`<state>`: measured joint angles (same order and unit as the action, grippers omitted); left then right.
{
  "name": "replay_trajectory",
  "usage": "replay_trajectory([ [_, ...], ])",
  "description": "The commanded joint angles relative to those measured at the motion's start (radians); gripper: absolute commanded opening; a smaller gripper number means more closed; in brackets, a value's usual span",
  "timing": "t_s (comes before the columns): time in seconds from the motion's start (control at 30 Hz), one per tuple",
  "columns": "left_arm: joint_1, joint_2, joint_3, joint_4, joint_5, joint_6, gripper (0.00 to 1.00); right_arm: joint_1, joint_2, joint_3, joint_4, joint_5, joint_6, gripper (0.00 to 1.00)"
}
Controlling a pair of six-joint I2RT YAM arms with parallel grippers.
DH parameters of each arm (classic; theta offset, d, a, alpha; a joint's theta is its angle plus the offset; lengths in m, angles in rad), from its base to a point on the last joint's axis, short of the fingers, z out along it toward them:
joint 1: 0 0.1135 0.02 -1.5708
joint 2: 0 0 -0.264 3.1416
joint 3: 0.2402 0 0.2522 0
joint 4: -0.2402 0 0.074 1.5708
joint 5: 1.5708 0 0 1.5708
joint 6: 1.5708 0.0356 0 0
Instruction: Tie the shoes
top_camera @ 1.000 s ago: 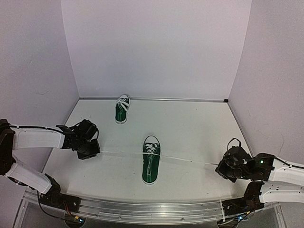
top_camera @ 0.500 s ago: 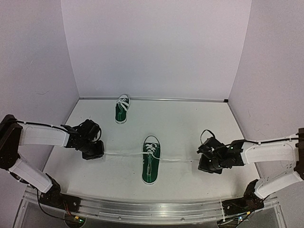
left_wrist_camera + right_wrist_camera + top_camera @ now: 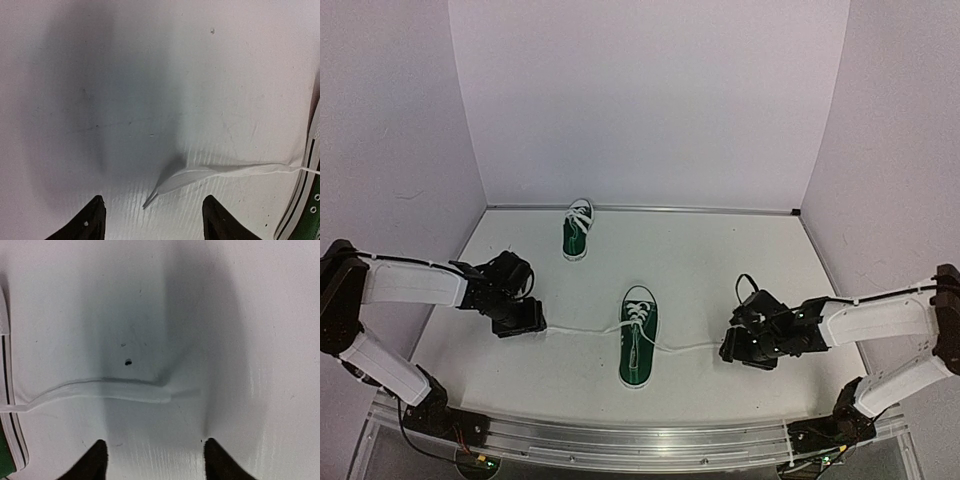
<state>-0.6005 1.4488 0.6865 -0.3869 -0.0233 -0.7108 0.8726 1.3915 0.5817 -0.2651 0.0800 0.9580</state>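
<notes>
Two dark green shoes with white laces stand on the white table: the near shoe in the middle, the far shoe by the back wall. The near shoe's laces lie slack on the table to both sides. My left gripper is open just over the left lace end, which rests loose between the fingertips. My right gripper is open over the right lace end, which lies flat just ahead of its fingers. The near shoe's sole edges into the left wrist view and its white rim into the right wrist view.
White walls close in the table at the back and on both sides. A metal rail with the arm bases runs along the near edge.
Both grippers have opened and let go of the lace ends. Both arms moved inward toward the near shoe, the right one much farther, and the once taut laces now lie slack.
</notes>
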Motion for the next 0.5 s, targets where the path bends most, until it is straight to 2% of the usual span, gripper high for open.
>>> replay_trajectory([
  [0.0, 0.015, -0.112, 0.043, -0.089, -0.121, -0.007, 0.71, -0.004, -0.156, -0.031, -0.052, 0.001, 0.018, 0.77],
  [0.13, 0.027, -0.173, 0.075, -0.108, -0.142, 0.039, 0.79, -0.004, -0.285, -0.028, -0.098, 0.025, -0.014, 0.97],
  [0.2, 0.027, -0.175, 0.094, -0.078, -0.110, 0.111, 0.86, -0.004, -0.316, -0.019, -0.102, 0.033, -0.054, 0.98],
  [0.27, 0.025, -0.163, 0.118, -0.038, -0.054, 0.204, 0.99, -0.004, -0.327, -0.002, -0.102, 0.032, -0.099, 0.98],
  [0.37, -0.038, -0.153, 0.140, 0.057, 0.090, 0.385, 0.99, -0.004, -0.310, 0.042, -0.101, 0.028, -0.164, 0.98],
  [0.47, -0.186, -0.112, 0.170, 0.118, 0.042, 0.551, 0.98, -0.004, -0.285, 0.088, -0.099, 0.016, -0.213, 0.98],
])
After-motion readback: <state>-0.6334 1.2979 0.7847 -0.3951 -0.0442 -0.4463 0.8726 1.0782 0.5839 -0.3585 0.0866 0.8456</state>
